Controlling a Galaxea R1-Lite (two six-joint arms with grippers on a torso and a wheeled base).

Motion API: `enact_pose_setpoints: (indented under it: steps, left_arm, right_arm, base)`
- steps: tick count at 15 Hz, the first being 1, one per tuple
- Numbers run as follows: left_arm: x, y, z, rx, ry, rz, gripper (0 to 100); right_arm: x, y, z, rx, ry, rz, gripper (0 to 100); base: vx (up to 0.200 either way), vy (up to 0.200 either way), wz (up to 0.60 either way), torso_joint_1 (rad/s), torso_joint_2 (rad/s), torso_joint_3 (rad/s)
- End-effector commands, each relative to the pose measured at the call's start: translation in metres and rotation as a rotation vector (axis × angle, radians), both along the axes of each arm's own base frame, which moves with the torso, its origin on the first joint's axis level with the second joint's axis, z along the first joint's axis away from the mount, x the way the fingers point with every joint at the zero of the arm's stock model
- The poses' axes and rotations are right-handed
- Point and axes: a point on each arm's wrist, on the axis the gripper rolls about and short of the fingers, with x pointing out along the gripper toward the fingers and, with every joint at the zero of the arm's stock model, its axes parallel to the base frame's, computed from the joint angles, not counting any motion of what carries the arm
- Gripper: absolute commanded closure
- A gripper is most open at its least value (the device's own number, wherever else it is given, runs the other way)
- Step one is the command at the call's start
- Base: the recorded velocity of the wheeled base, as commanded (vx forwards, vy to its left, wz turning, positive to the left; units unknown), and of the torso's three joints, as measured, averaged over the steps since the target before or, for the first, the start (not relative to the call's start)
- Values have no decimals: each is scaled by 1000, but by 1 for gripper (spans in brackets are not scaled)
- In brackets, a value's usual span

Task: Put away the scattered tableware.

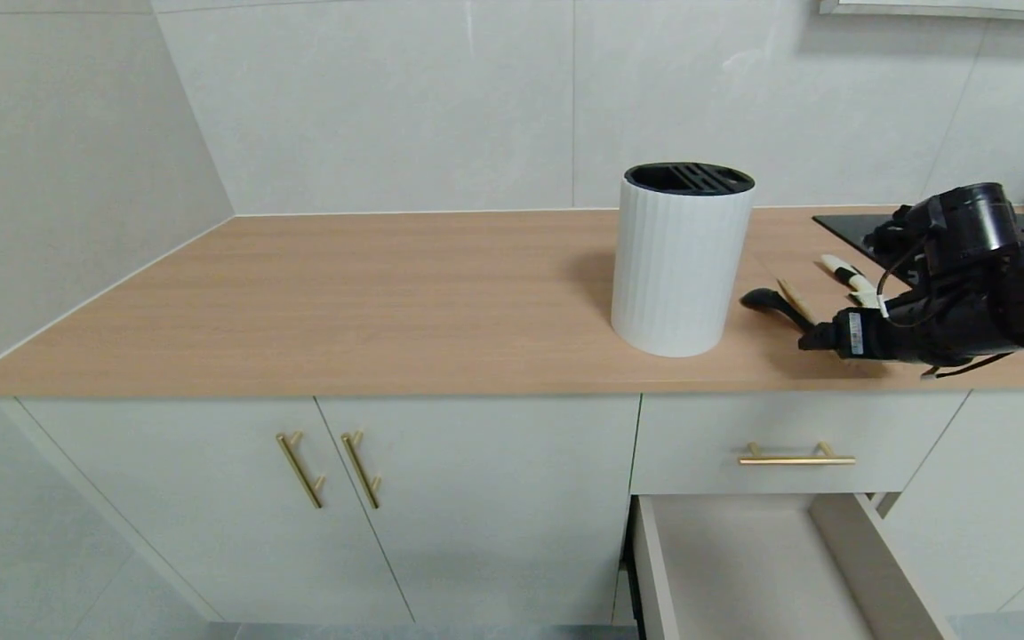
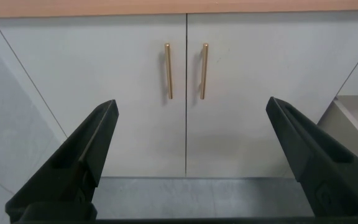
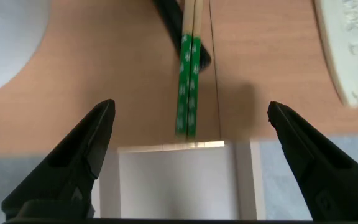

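1. A pair of chopsticks with green-patterned ends lies on the wooden countertop, to the right of the white ribbed holder. The green ends point toward the counter's front edge.
2. The right gripper hangs low over that front edge. Its fingers are spread wide, 1 on each side of the green ends, and neither touches the sticks.
3. A black utensil lies on the counter between the holder and the gripper. It crosses the chopsticks where their green ends begin.
4. A white utensil lies farther right, near the corner of a black cooktop.
5. The holder stands upright near the middle of the counter, its black slotted top facing up, just beside the 3 loose pieces.
6. Directly below the right gripper, the lower drawer stands pulled open. The drawer above it, with a gold handle, is closed.
7. The left gripper sits low in front of the 2 cabinet doors. It faces their gold handles with its fingers spread wide apart.
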Motion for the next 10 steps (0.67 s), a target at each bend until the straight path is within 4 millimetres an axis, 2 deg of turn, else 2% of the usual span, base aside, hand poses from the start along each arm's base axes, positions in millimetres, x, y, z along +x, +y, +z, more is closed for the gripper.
enact_pose_setpoints:
  steps: [1, 7, 8, 10]
  left_arm:
    - [0, 0, 0, 0, 0, 1, 0]
    - [0, 0, 0, 0, 0, 1, 0]
    - [0, 0, 0, -2, 2, 1, 0]
    - [0, 0, 0, 0, 0, 1, 0]
  right_arm:
    - [7, -1, -12, -4, 32, -5, 0]
    - [8, 0, -11, 0, 26, -2, 0]
    - [8, 0, -12, 0, 28, -2, 100]
    - [7, 0, -10, 0, 25, -2, 100]
  base:
    - [0, 0, 0, 0, 0, 0]
    - [0, 0, 0, 0, 0, 0]
    - [0, 0, 0, 0, 0, 0]
    - [0, 0, 0, 0, 0, 0]
